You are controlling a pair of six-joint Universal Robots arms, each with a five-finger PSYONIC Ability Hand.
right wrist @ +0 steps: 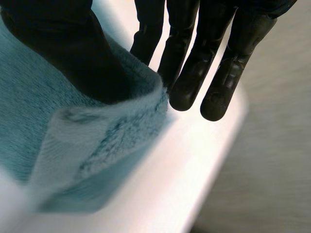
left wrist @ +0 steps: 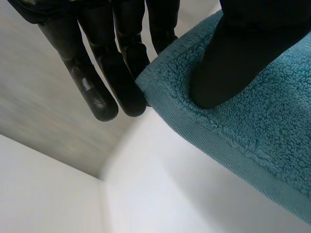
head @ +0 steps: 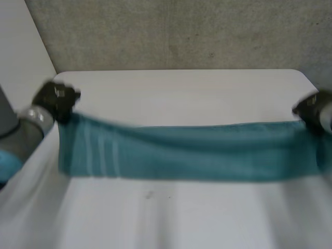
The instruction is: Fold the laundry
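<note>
Teal towel [head: 187, 153] stretched taut | left robot hand [left wrist: 114, 73] pinches one corner | right robot hand [right wrist: 194, 73] pinches opposite corner

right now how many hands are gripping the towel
2. The left hand pinches one upper corner of the teal towel; the right hand pinches the other, with the towel stretched between them over the table.
</note>
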